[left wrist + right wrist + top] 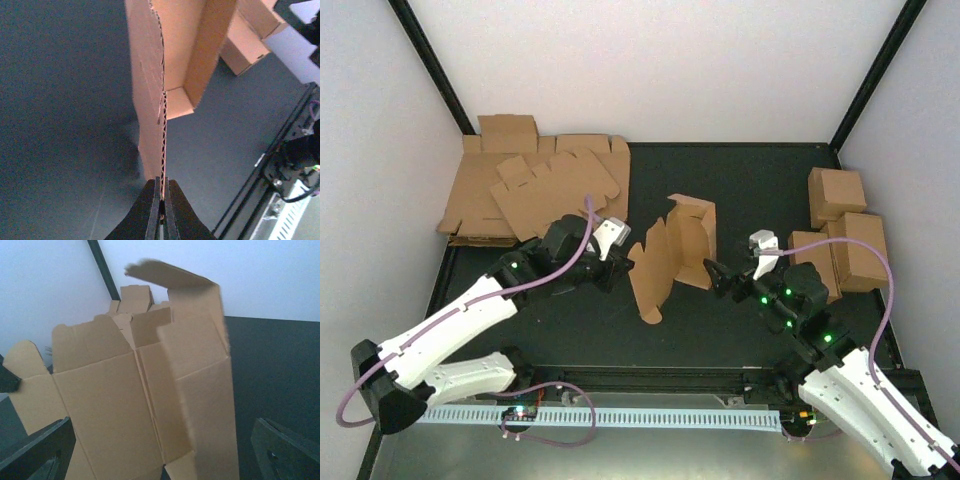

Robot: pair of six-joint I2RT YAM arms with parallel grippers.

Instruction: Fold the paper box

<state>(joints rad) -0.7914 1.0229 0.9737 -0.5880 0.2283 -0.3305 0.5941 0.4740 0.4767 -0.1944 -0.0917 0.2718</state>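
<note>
Brown cardboard, the paper box (670, 255) stands half-folded at the middle of the desk (750, 190), long axis running near edge to far. We see the left claw (161, 200) pinching its left wall's edge; the right claw (713, 273), spread wide, waits just beside its right side.

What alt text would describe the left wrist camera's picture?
The left gripper, shut, pinches the corrugated edge of the partly folded brown paper box over a dark table. Closed cardboard boxes lie beyond it.
</note>
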